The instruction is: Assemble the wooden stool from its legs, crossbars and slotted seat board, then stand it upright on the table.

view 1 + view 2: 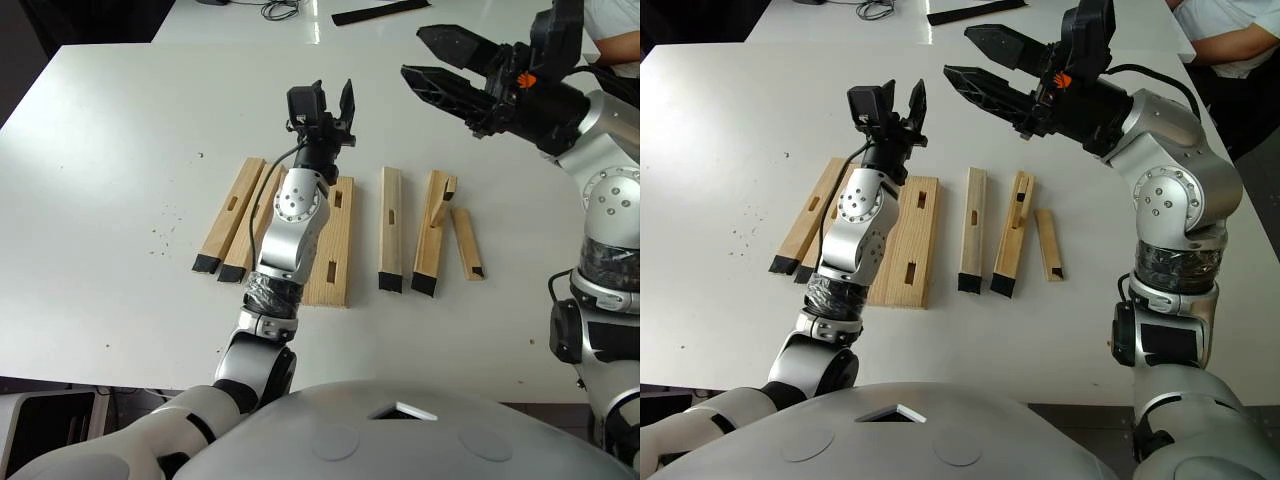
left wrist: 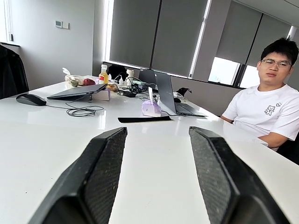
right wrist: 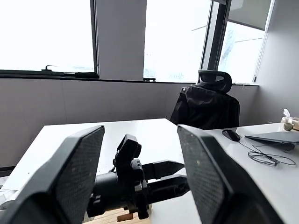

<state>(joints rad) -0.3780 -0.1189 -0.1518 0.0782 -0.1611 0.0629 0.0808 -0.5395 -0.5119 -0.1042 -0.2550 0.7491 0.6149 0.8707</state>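
Flat on the white table [image 1: 120, 140] lie the stool parts. Two legs [image 1: 230, 213] rest side by side at the left, and the slotted seat board [image 1: 332, 250] beside them is partly hidden by my left arm. To its right are a leg [image 1: 390, 228], another leg [image 1: 432, 232] with a short crossbar [image 1: 442, 205] standing up in its slot, and a loose crossbar [image 1: 467, 243]. My left gripper [image 1: 333, 100] hangs open and empty above the board's far end. My right gripper [image 1: 415, 53] is raised at the back right, open, holding nothing.
A black strip [image 1: 380, 12] and cables [image 1: 280, 10] lie on the far table. In the left wrist view a laptop [image 2: 77, 91], a mouse [image 2: 30, 99] and small items sit there too. A black office chair [image 3: 208, 105] stands beyond the table.
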